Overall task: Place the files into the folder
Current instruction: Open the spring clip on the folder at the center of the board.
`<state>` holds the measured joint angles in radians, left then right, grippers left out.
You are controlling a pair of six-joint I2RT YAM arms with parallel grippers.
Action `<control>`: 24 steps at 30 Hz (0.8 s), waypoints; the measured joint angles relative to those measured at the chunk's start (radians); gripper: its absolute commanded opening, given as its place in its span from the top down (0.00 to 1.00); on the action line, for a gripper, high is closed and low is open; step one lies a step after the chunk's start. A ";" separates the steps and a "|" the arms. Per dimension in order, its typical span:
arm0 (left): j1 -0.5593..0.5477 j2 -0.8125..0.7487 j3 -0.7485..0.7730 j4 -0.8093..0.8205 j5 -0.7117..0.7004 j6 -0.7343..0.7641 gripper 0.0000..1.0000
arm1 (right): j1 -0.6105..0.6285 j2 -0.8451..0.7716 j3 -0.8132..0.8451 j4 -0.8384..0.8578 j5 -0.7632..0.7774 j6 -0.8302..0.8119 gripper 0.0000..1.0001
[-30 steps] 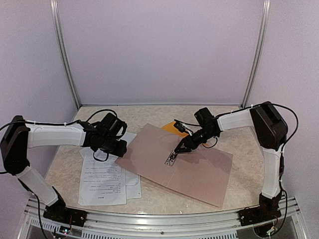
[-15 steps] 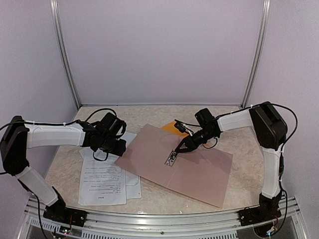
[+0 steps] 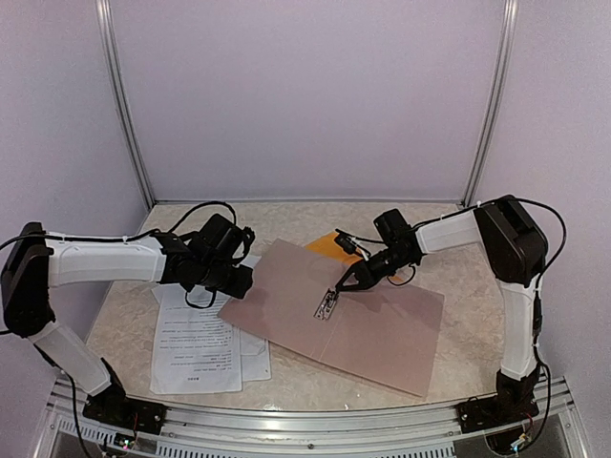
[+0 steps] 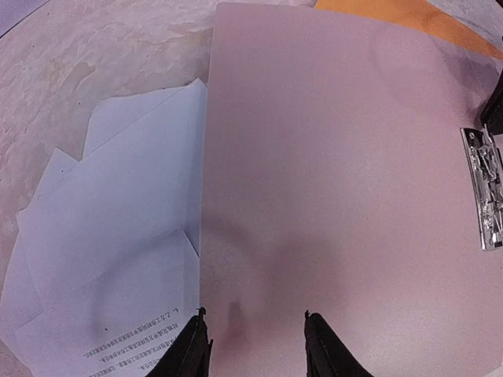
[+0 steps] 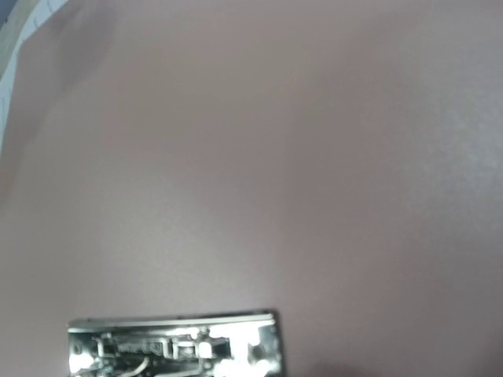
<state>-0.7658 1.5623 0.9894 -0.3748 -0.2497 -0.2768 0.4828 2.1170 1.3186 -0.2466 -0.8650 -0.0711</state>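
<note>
Nearest the arm bases, the files (image 3: 196,348) lie loose on the table (image 3: 286,215) at the left, a fanned stack of printed white sheets. Their right edges are tucked under the pinkish-brown board (image 3: 382,324), so none is in place yet. The left gripper (image 3: 237,281) sits just beyond them at the board's left edge. In its wrist view the jaws stand moderately apart with nothing between them, straddling the line where paper meets board. That position suits either pinning the board or getting at the sheets beneath it. Farther in, a metal clip (image 3: 327,303) lies on the board near its middle fold. The right gripper (image 3: 344,283) reaches down to the clip's far end, probably to work its lever so that paper can slide under. Its own fingers do not show in the right wrist view, which holds only the clip and bare board, but its jaws are nearly closed. Farthest back, something else (image 3: 329,243) shows only as an orange-yellow corner poking out past the board's far edge. The board is the folder's opened inner face.
</note>
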 measured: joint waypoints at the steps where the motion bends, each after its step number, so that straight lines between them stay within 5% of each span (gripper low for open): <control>1: -0.006 0.000 0.002 0.007 0.002 0.002 0.61 | -0.002 0.000 -0.002 0.006 -0.004 0.005 0.97; 16: -0.108 0.095 0.095 0.094 0.081 0.024 0.59 | -0.008 -0.029 -0.102 0.113 -0.002 0.109 0.98; 24: -0.216 0.231 0.207 0.159 0.113 0.035 0.50 | -0.010 -0.106 -0.127 0.121 0.039 0.145 0.96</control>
<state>-0.9817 1.7935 1.1961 -0.2157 -0.1371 -0.2413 0.4728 2.0109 1.1919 -0.1261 -0.8257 0.0734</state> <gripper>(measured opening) 0.473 0.038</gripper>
